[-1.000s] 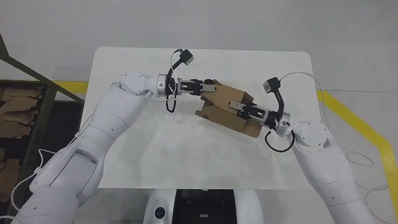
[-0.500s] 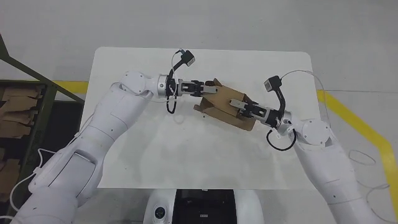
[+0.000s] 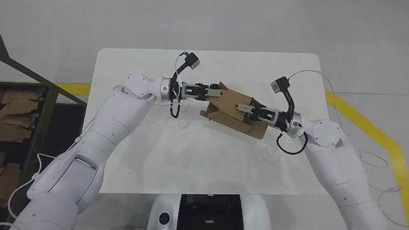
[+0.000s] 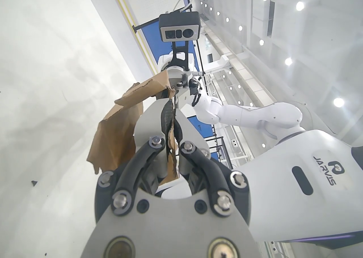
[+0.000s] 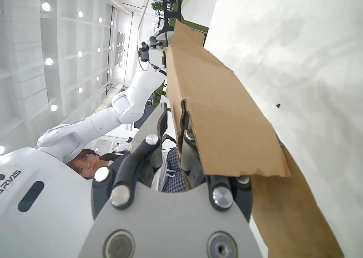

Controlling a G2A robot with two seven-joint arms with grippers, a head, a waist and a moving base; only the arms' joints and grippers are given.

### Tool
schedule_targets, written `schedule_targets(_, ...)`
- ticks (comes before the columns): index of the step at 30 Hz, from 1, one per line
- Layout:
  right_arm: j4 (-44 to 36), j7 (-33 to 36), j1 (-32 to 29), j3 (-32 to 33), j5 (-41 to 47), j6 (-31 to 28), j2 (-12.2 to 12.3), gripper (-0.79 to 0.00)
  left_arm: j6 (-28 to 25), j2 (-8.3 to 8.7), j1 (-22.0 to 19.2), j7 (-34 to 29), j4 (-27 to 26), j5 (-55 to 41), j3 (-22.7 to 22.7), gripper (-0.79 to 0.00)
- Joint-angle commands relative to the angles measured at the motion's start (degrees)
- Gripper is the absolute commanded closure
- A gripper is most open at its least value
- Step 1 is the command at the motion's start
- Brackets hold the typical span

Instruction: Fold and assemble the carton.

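A brown cardboard carton (image 3: 231, 107), partly unfolded, is between both arms over the middle of the white table (image 3: 140, 160). My left gripper (image 3: 216, 91) is shut on the carton's far-left edge; in the left wrist view its fingertips (image 4: 167, 113) pinch a torn cardboard flap (image 4: 119, 129). My right gripper (image 3: 245, 107) is slightly open around the carton's wall at the right side. In the right wrist view the gripper (image 5: 174, 117) straddles a doubled carton wall (image 5: 221, 117), and one finger (image 5: 187, 140) is partly hidden behind the flap.
A dark crate with flat cardboard blanks (image 3: 19, 112) stands on the floor left of the table. A small dark scrap (image 5: 278, 105) lies on the tabletop near the carton. The table's front half is bare.
The carton's right end has drawn in and shifted slightly toward the far side with the right gripper. The left gripper has stayed nearly still, keeping its hold.
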Motion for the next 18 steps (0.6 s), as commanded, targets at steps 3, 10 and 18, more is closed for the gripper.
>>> schedule_targets(3,0.14,0.41,0.1,0.0,0.11,0.1,0.09,0.0,0.3,0.09,-0.06,-0.3,-0.13,-0.44,0.26,0.0)
schedule_targets(10,0.13,0.06,0.11,-0.18,0.36,0.48,0.16,0.0,0.24,0.14,-0.05,-0.24,-0.46,-2.0,0.4,-0.785)
schedule_targets(18,0.64,-2.32,0.32,-0.88,-1.57,1.27,0.11,0.0,1.55,0.37,0.45,-1.55,-2.23,-6.11,-0.47,-0.785)
